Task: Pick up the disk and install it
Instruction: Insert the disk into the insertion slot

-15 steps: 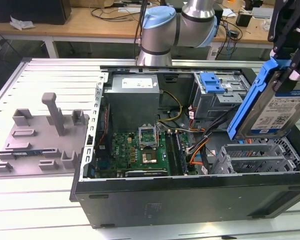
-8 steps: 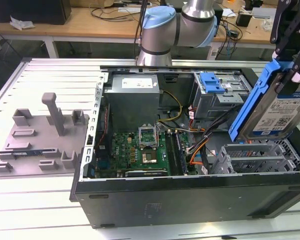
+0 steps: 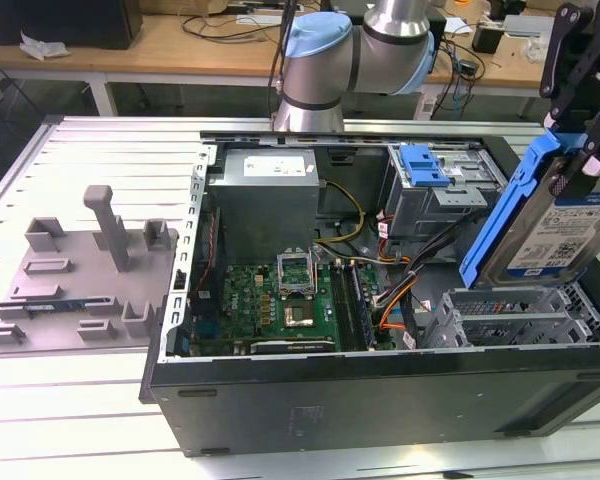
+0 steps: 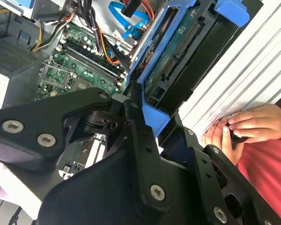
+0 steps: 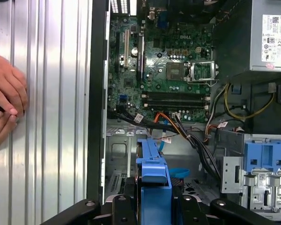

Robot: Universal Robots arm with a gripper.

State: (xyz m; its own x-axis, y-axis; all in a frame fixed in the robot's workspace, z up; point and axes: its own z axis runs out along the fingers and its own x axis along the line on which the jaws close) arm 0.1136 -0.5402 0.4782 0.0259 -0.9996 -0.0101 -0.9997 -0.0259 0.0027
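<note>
Open computer case lying on its side on the ribbed metal bench, with the arm reaching over it from the far edge. We mark the gripper at the exterior view's right. Its black fingers are closed on the disk, clamping the blue rails that frame it. The disk hangs clear of the bench, on edge and tilted, label facing the exterior camera. Its lower end is just above the metal drive cage in the case's corner (we cannot tell whether the two touch). In the first wrist view we look along the disk's blue rail toward the green motherboard and the grey power supply. A person's hands rest on the bench beside the case wall. A grey fixture sits near the bench's opposite edge.
</note>
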